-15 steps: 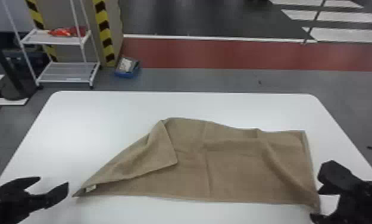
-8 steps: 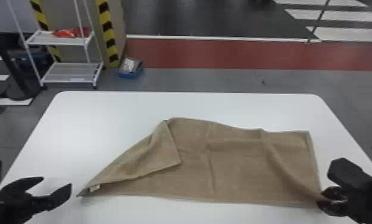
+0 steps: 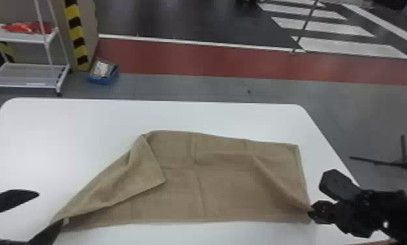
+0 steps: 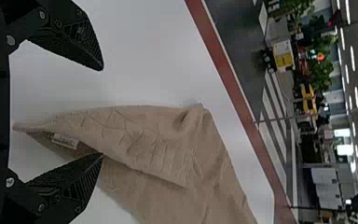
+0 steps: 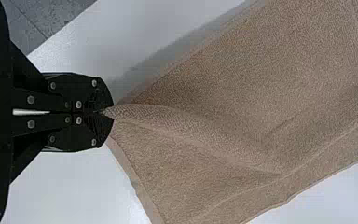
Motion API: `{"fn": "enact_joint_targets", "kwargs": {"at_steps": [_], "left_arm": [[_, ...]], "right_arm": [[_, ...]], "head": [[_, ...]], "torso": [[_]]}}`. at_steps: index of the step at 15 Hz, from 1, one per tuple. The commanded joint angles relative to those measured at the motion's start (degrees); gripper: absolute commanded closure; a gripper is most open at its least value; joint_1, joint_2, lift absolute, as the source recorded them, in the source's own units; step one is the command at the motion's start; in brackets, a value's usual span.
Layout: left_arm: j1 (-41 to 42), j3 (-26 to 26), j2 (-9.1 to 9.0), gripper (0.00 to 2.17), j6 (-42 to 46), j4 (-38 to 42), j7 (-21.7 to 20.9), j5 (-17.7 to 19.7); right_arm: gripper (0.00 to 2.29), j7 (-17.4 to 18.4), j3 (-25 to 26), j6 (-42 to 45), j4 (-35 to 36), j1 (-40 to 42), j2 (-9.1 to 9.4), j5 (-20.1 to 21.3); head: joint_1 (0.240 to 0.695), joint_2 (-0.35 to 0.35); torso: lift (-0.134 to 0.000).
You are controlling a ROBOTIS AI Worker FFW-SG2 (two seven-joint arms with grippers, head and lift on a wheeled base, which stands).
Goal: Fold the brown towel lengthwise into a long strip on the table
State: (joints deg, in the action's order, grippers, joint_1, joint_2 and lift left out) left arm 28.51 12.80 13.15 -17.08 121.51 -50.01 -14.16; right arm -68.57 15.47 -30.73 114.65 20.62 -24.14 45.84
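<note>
My right gripper [image 5: 113, 112] pinches the towel [image 5: 261, 93] shut-tight — no tugging; my left gripper [image 4: 103, 111] gapes wide, empty — I'd centre the loose corner [image 4: 22, 127] before squeezing.

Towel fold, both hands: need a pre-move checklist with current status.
1. Right hand gripping near right corner: ok, fingers shut on the towel.
2. Left hand gripping near left corner: not ok, fingers open.
3. Left finger clear of the cloth: cannot tell, one overlaps it in the left wrist view.
4. Left end flat: not ok, a flap lies folded over.
5. Right end smooth: not ok, a ridge runs from the gripped corner.
6. Towel within table edges: ok.
</note>
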Motion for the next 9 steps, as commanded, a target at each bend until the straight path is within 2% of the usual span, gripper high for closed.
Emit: {"fn": "enact_joint_targets", "kwargs": {"at_steps": [1, 3, 5, 9], "left_arm": [[1.6, -1.1, 1.00, 0.27, 6.0, 0.8, -6.3, -3.4], [0.8, -2.6, 1.79, 0.33, 5.9, 0.4, -12.7, -7.6], [-1.7, -3.2, 1.97, 0.33, 5.0, -1.2, -18.0, -7.9], [-8.5, -5.6, 2.06, 0.33, -2.0, -6.2, -21.6, -8.9]], "right_arm": [[2.13, 0.1, -0.5, -0.2, 0.1, -0.3, 0.15, 0.0], [2.12, 0.1, -0.9, -0.2, 0.1, -0.5, 0.32, 0.0], [2.12, 0.1, -1.0, -0.3, 0.3, -0.6, 0.41, 0.0], [2.12, 0.1, -1.1, -0.7, 0.5, -0.6, 0.67, 0.0]], "head": [[0.695, -0.261], [0.695, -0.317], [0.695, -0.338], [0.695, -0.344]], "torso": [[-0.093], [-0.093], [-0.093], [-0.093]]}}
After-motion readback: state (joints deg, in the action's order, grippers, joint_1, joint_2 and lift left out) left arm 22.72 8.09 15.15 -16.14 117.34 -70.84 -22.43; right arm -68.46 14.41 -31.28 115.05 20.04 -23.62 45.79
